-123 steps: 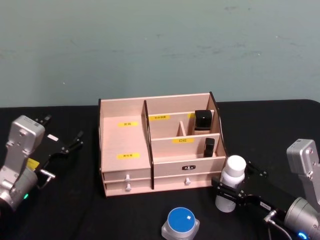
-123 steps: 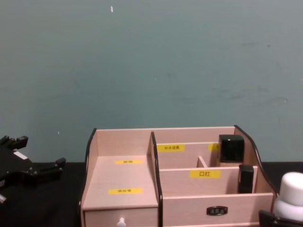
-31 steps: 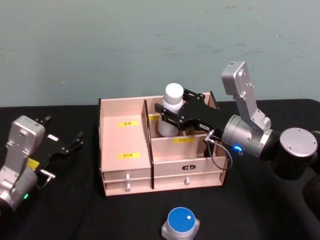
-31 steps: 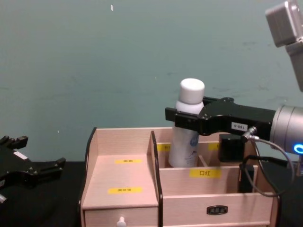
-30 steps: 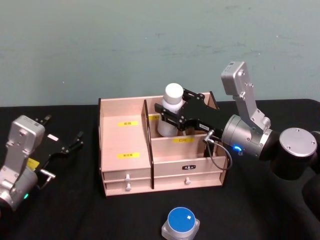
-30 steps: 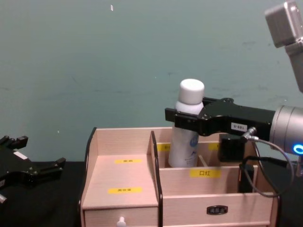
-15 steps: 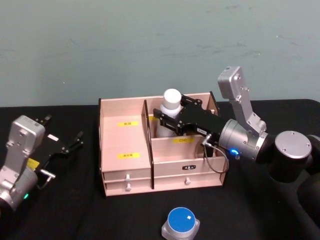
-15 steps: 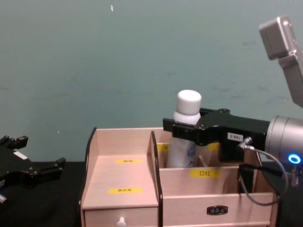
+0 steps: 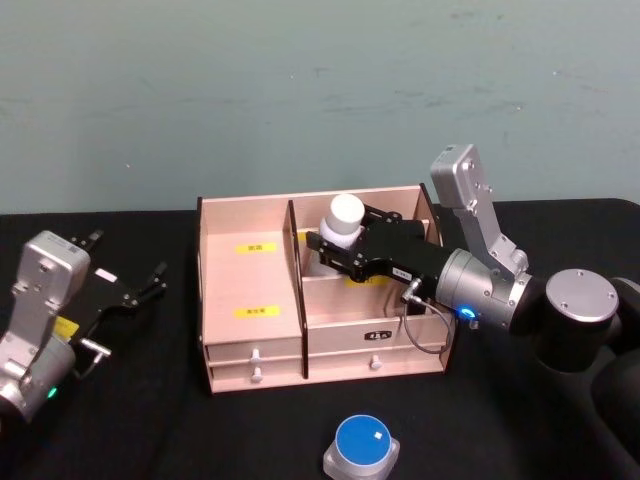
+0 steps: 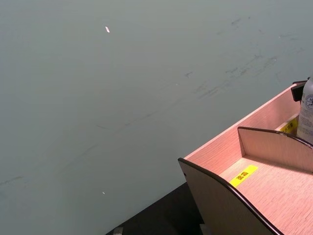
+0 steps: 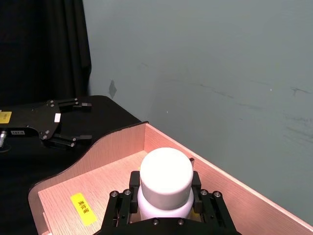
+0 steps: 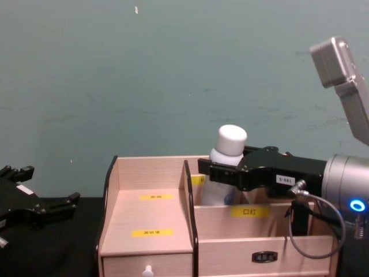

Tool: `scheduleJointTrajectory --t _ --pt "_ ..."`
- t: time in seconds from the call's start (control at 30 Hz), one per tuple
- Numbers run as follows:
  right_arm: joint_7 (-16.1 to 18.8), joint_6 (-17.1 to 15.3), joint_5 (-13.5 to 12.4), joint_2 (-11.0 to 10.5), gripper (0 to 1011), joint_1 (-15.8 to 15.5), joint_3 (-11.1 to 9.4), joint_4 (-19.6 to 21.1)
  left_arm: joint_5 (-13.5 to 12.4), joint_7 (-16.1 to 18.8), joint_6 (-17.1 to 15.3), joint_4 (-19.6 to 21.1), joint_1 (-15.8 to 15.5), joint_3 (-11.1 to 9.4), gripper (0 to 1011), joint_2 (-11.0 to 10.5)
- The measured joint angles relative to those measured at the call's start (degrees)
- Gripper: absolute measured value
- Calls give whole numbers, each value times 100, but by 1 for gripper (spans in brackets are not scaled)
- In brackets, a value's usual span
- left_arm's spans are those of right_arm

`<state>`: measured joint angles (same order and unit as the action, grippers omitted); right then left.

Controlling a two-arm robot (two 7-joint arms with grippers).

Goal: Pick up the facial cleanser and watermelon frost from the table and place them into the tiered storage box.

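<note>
Lowered since the previous second, the white-capped bottle point(image 9: 346, 212), taken to be the facial cleanser, now sits deeper in the rear right compartment of the tiered storage box point(image 9: 340, 335); its cap stands only a little above the box's back wall. The right gripper point(image 9: 338, 250) reaches over the box from its right side, its jaws clenched on the bottle just under the cap. From the chest view the bottle appears to lean slightly. Whether its base touches the compartment floor cannot be told; the front divider hides it.

Step in hand, by judgement: seating the bottle. Recommended practice is to continue straight down, keep the bottle off the tall centre partition just to its left, true it upright, and release only once the base bears on the floor. Withdraw upward, not sideways, to avoid tipping it.

A blue-lidded jar point(image 9: 362, 445), presumably the watermelon frost, rests on the bench point(image 9: 150, 420) in front of the box, not yet collected. The left gripper point(image 9: 128, 262) is parked left of the box, jaws released and empty.
</note>
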<state>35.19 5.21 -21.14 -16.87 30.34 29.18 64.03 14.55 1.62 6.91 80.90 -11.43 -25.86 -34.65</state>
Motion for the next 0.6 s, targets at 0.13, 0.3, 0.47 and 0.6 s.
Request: scheduleJointTrajectory --t 0.13,0.3,0.47,0.6 --pt "0 -1 1 -1 602 0 -2 0 0 0 0 0 0 0 1010 0" --pt "2 -1 0 -3 672 0 -3 3 0 0 0 0 0 0 1010 0" --pt "17 -10 -10 -1 842 -3 -9 -7 0 0 0 0 0 0 1010 0" --pt "-50 -3 -37 -31 958 -38 -77 88 0 0 0 0 0 0 1010 0"
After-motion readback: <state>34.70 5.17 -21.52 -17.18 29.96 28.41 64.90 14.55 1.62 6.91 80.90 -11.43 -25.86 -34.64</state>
